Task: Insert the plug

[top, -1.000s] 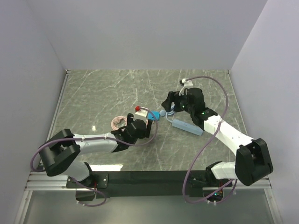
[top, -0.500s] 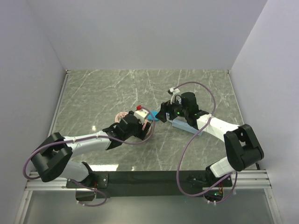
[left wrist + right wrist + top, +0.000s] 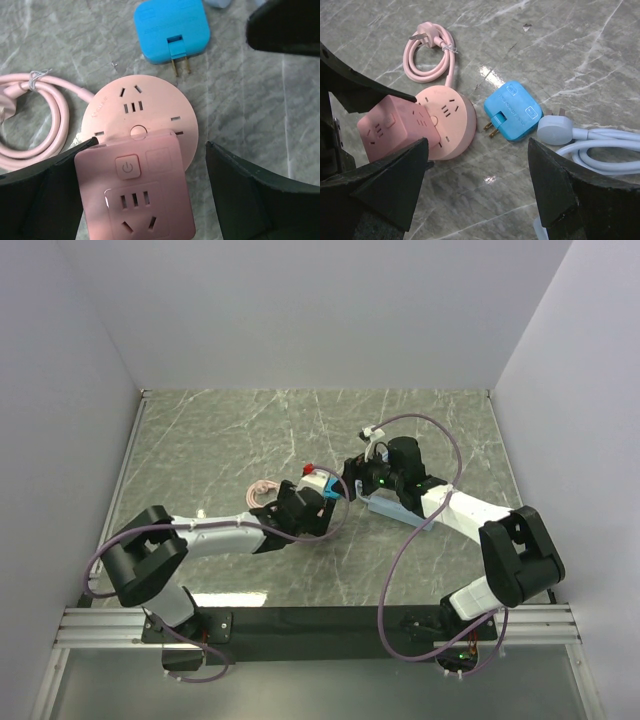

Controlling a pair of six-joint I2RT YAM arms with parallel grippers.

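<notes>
The plug (image 3: 171, 31) is a small bright blue block that lies flat on the marble, with its two brass prongs pointing at the round pink socket base (image 3: 145, 107). It also shows in the right wrist view (image 3: 514, 110). A pink cube (image 3: 132, 195) leans on that base. My left gripper (image 3: 145, 200) is open around the cube, with the left finger against its side and the right finger well apart. My right gripper (image 3: 475, 195) is open and empty, low over the marble just in front of the plug. In the top view the two grippers (image 3: 305, 505) (image 3: 350, 485) face each other closely.
A coiled pink cord (image 3: 427, 60) lies left of the pink base. A pale round plug head (image 3: 555, 131) with its pale cord (image 3: 605, 147) lies right of the blue plug. The pale-blue power strip (image 3: 400, 510) sits under my right arm. White walls enclose the table.
My right gripper swung left and down toward the plug, then held still. My left gripper stayed nearly in place around the pink cube.
</notes>
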